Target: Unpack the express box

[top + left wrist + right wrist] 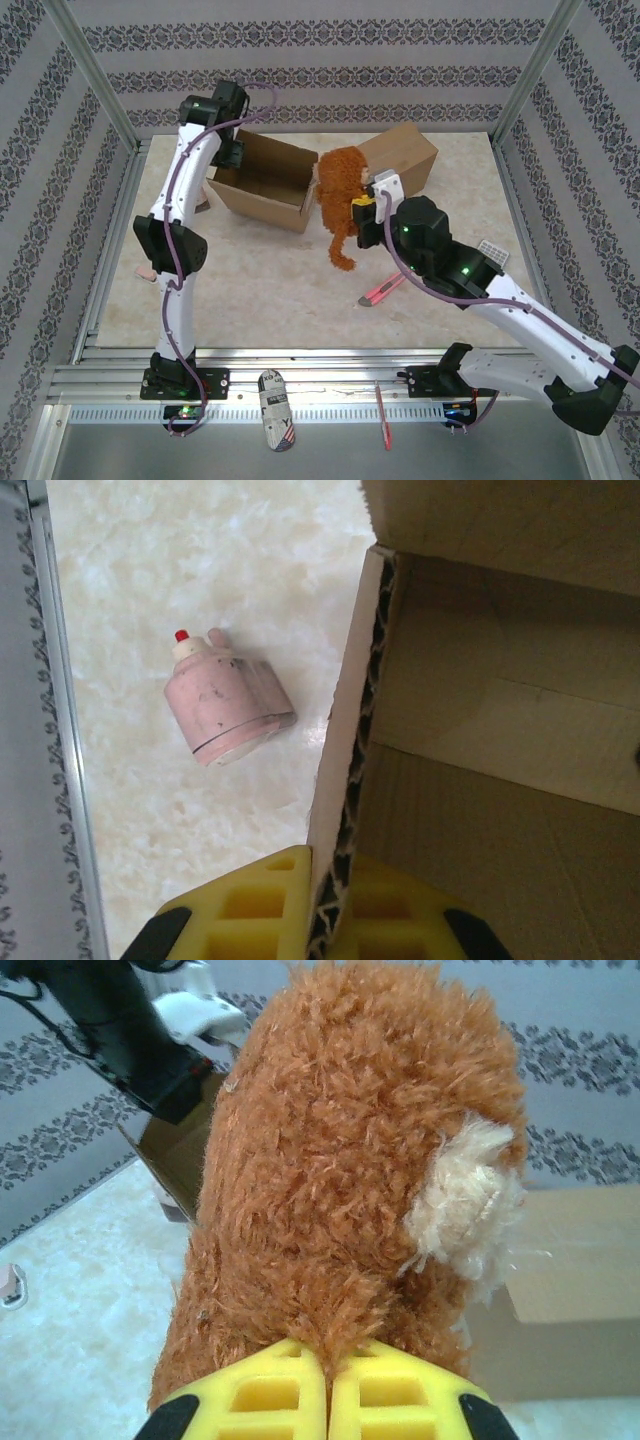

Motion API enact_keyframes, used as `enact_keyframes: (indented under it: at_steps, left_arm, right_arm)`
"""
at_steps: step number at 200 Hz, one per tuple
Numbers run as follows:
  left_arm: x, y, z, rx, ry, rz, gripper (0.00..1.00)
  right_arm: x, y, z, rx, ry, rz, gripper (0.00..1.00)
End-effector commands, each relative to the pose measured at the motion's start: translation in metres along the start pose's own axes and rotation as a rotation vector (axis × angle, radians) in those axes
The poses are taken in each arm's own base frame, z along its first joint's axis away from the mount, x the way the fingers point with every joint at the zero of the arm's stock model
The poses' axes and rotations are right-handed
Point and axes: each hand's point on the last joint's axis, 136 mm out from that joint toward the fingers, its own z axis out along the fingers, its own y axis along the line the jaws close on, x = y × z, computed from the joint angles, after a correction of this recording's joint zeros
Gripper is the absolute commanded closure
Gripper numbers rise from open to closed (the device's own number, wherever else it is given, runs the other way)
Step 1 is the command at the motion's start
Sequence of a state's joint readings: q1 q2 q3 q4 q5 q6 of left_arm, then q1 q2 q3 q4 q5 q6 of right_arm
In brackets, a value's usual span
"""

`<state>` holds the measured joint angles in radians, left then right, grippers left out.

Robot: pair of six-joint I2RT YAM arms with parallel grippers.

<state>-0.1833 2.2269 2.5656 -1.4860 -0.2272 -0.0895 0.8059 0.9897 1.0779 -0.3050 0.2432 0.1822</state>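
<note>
Tools are both gripping. The right tool (328, 1375) is pinching the plush (350, 1160) by its fur, out of the box (262, 182) and just right of its mouth, long axis running near-to-far. The left tool (325, 910) is clamping the box's side wall. A bottle (228, 708) is lying beside that wall, and a cutter (382, 292) and second box (408, 158) are crowding the table (260, 290) nearby.

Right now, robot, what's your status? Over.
Left gripper shut on box wall. Right gripper shut on plush toy, held outside box. Pink bottle beside box, not blocking.
</note>
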Motion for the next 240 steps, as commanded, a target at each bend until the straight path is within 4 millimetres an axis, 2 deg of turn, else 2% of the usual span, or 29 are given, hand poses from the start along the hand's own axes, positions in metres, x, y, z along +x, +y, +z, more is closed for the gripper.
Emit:
enact_keyframes:
  at_steps: [1, 48, 94, 117, 166, 209, 240]
  left_arm:
    - [0.005, 0.008, -0.002, 0.064, 0.03, -0.15, 1.0]
    - [-0.007, 0.011, 0.012, 0.215, 0.034, -0.344, 1.0]
    - [-0.017, 0.006, 0.029, 0.308, 0.047, -0.454, 1.0]
    - [-0.021, 0.003, 0.038, 0.339, 0.058, -0.487, 1.0]
    - [-0.021, 0.012, 0.051, 0.307, 0.064, -0.531, 1.0]
    - [-0.023, 0.02, 0.052, 0.296, 0.051, -0.562, 1.0]
    - [-0.025, 0.021, 0.049, 0.312, 0.047, -0.57, 1.0]
  right_arm:
    - [-0.007, -0.019, -0.024, 0.051, 0.009, 0.098, 1.0]
    - [0.014, -0.064, -0.053, 0.214, 0.099, 0.171, 1.0]
    - [0.044, -0.125, -0.067, 0.411, 0.179, 0.283, 1.0]
    - [0.066, -0.156, -0.063, 0.455, 0.207, 0.39, 1.0]
    - [0.117, -0.224, -0.045, 0.545, 0.237, 0.594, 1.0]
    - [0.143, -0.265, -0.029, 0.642, 0.266, 0.612, 1.0]
    - [0.162, -0.287, -0.017, 0.69, 0.303, 0.629, 1.0]
